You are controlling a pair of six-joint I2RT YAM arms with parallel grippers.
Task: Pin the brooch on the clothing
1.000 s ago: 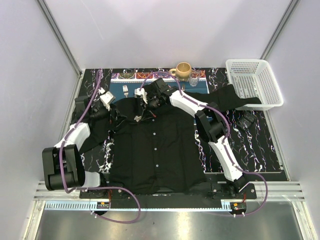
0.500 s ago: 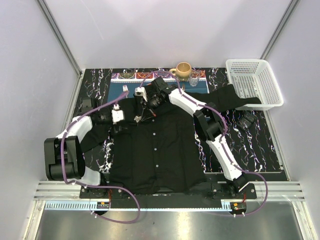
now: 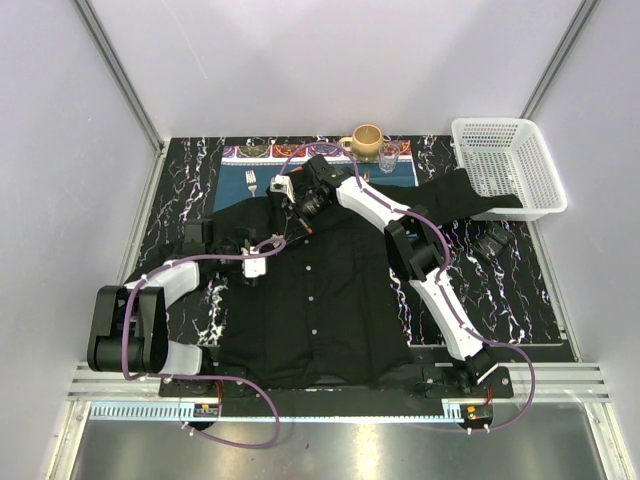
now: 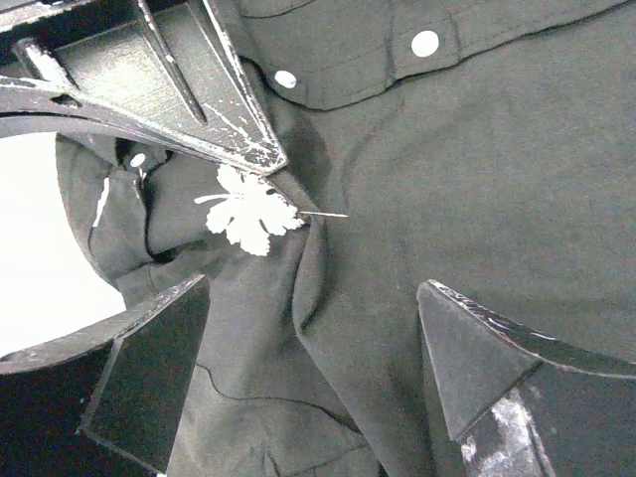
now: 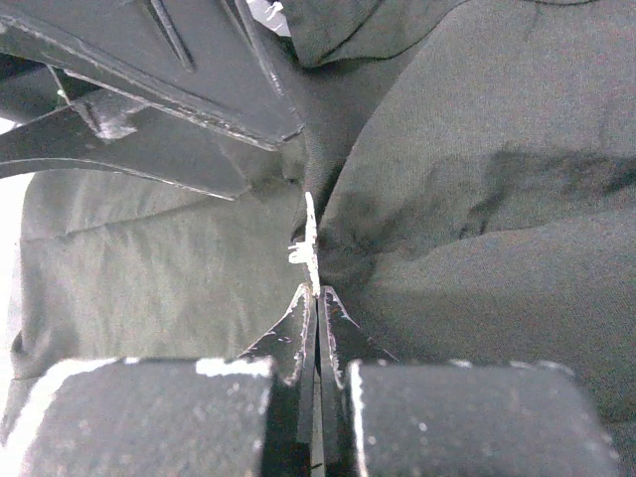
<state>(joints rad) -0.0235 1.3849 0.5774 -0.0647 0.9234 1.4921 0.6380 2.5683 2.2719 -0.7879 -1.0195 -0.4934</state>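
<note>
The black shirt (image 3: 320,300) lies flat on the table, its collar at the far end. The brooch (image 4: 248,214) is a small white leaf shape with a thin pin, lying against a fold of cloth near the collar. My right gripper (image 5: 318,294) is shut on the brooch (image 5: 311,248), which shows edge-on at its tips. In the top view the right gripper (image 3: 290,222) reaches down over the collar. My left gripper (image 4: 313,368) is open and hovers over the cloth just short of the brooch, holding nothing. In the top view the left gripper (image 3: 268,248) sits just left of the placket.
A white basket (image 3: 505,165) stands at the far right with the end of one sleeve over its edge. A tan cup (image 3: 366,140) and a glass (image 3: 389,155) stand behind the collar on a blue placemat (image 3: 240,180) with a fork. White shirt buttons (image 4: 424,43) lie close to the brooch.
My left arm has swung in from the shirt's left shoulder toward the collar, bringing its open gripper close to the brooch. The right gripper has stayed shut and almost still.
</note>
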